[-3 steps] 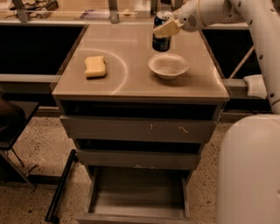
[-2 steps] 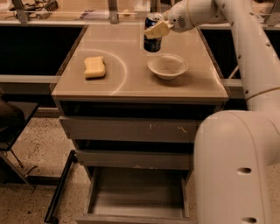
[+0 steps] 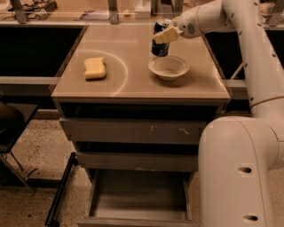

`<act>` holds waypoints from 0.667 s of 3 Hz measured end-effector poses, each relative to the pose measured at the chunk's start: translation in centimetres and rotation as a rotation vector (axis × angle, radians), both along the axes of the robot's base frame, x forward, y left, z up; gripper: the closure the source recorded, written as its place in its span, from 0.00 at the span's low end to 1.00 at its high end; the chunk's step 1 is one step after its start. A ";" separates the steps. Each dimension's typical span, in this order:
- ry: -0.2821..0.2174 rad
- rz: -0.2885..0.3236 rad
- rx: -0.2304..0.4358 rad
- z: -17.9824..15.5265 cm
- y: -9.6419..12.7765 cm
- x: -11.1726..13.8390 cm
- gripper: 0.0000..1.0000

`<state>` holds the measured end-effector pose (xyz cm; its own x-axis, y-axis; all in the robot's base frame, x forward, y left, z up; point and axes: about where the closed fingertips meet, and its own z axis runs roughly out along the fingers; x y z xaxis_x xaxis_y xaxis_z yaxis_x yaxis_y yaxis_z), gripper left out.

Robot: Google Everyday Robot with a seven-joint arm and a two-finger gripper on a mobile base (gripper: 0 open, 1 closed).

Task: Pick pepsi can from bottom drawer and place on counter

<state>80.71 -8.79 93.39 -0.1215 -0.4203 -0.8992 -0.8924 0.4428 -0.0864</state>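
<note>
The pepsi can, dark blue with a silver lid, is upright over the back of the counter, just behind the white bowl. My gripper reaches in from the right and is shut on the can's upper part; one pale finger lies across its front. I cannot tell whether the can's base touches the counter. The bottom drawer is pulled open below, and its grey floor shows nothing in it.
A yellow sponge lies on the counter's left part, inside the pale arc mark. My white arm fills the right foreground. A cluttered ledge with metal posts runs behind the counter. A black frame stands on the floor at the left.
My gripper with the can has shifted a little left and slightly down behind the bowl. The arm's bulk has swung into the right foreground. Bowl, sponge and drawer have not moved.
</note>
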 end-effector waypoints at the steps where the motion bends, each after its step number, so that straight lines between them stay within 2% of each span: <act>1: 0.015 0.016 -0.007 -0.8 -0.5 -0.4 1.00; 2: 0.016 0.018 -0.008 -0.9 -0.5 -0.5 0.83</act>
